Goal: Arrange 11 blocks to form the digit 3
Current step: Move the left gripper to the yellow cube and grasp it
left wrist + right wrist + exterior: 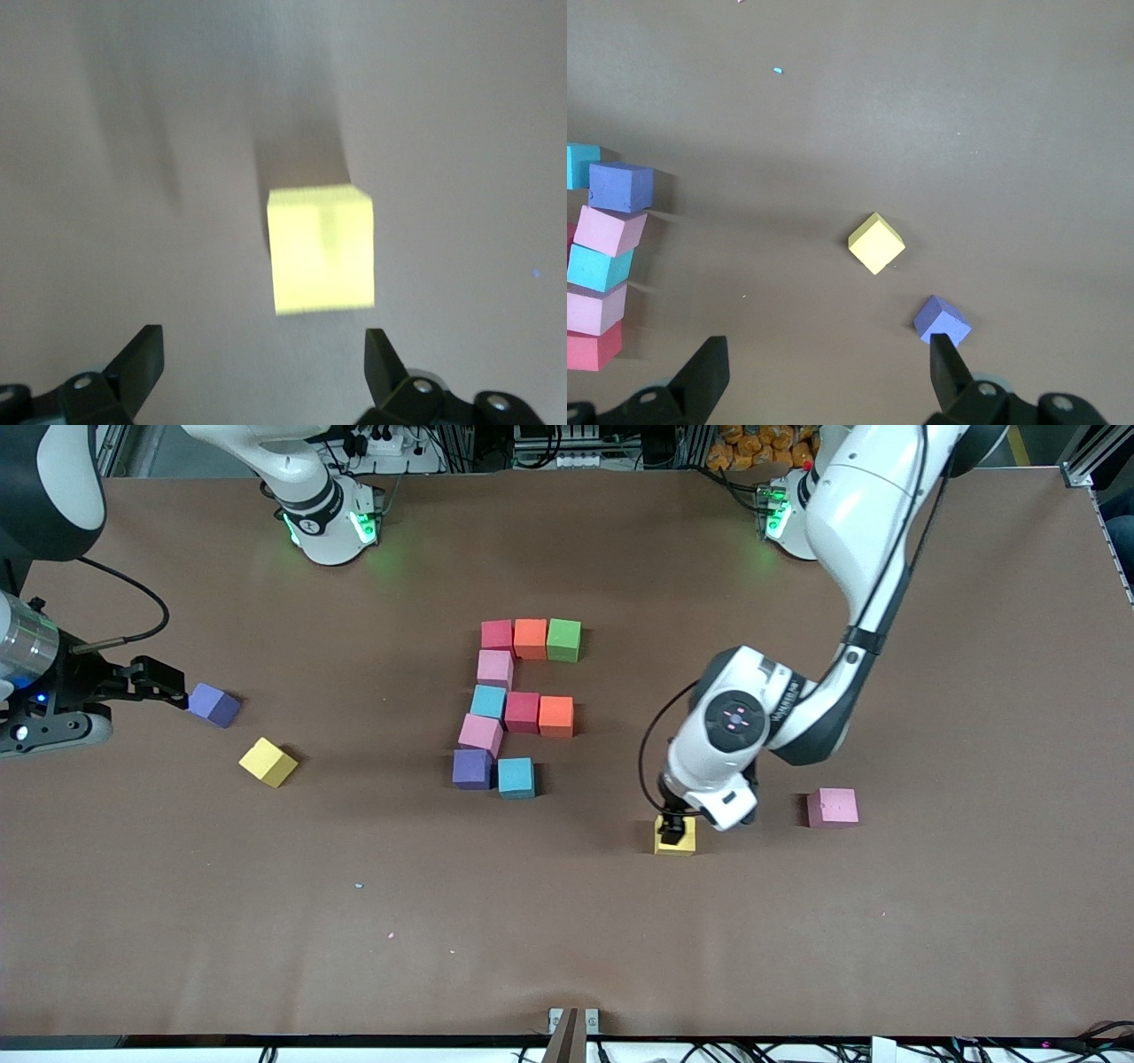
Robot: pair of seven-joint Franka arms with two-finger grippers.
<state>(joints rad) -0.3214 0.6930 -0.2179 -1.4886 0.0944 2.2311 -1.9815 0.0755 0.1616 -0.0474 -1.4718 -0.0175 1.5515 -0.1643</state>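
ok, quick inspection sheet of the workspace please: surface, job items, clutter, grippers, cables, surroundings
Surface: brown table, a few tiny specks.
Job items: digit 3 unfinished, ten cubes placed. Loose: yellow block under the left gripper, pink block beside it, second yellow block and purple block toward the right arm's end.
Clutter: nothing seen.
Grippers: left gripper open, above the yellow block; right gripper open high above the table.
Cables: black cable on the right arm.
Surroundings: wiring along the table edges.

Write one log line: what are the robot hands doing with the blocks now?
left gripper: open, over yellow block | right gripper: open, high above table | digit 3: ten blocks placed
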